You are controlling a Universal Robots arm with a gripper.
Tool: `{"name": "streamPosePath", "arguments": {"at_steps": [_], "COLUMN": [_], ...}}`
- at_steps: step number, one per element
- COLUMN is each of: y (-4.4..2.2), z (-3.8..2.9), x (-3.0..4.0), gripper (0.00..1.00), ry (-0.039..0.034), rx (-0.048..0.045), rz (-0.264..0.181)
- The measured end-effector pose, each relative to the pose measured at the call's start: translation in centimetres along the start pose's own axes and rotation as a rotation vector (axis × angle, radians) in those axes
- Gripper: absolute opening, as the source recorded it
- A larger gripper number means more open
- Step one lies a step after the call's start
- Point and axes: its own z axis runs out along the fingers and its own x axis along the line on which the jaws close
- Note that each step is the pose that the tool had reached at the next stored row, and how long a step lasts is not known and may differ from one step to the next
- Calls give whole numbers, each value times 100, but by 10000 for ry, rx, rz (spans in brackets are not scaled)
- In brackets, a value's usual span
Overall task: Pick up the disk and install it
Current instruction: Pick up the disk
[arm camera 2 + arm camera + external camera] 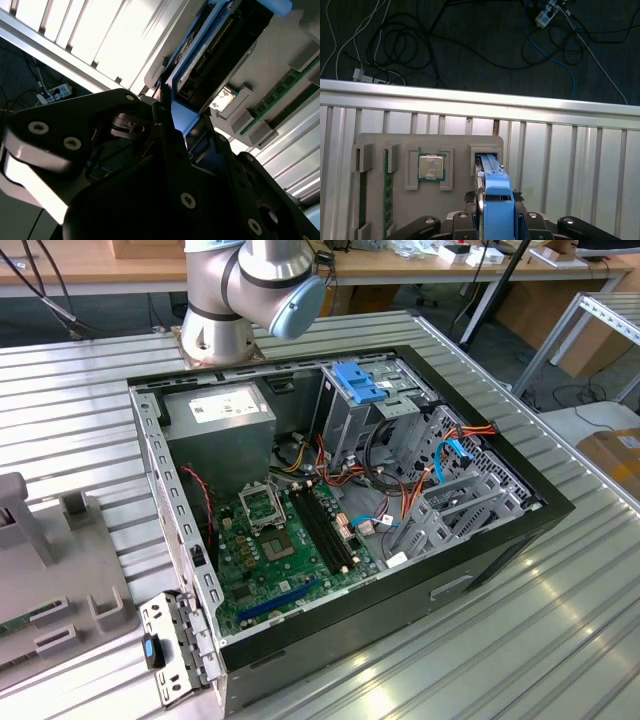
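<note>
The disk [497, 202] stands on edge in a slot of a grey holder block [455, 142], and its bright blue carrier faces the first wrist view. My gripper [498, 220] straddles that edge, with a black finger [476, 200] pressed against each side of the carrier. In the second wrist view the disk [200, 65] runs away from the gripper [177, 120], its connector edge and blue frame showing between the fingers. The open computer case [540, 505] lies on the ribbed metal table, with the arm's base [215, 335] behind it.
A grey drive cage with a blue top [360, 385] and a power-supply box [225, 415] stand inside the case among loose cables. The holder block [50, 570] also carries a processor chip [431, 166] and a memory stick [385, 190]. The table edge [480, 97] borders dark floor with cables.
</note>
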Motion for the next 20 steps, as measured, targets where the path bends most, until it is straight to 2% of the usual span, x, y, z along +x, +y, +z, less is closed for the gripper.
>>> {"name": "streamPosePath", "arguments": {"at_steps": [6,9,12,14,20], "y": [1,2,3,4,4], "z": [-116,-224,-304,-328,-332], "x": [-7,-13,-18,-19,-20], "gripper": [37,37,37,37,37], "ry": [0,1,1,1,1], "rx": [-1,0,2,2,2], "rz": [0,0,0,0,0]}}
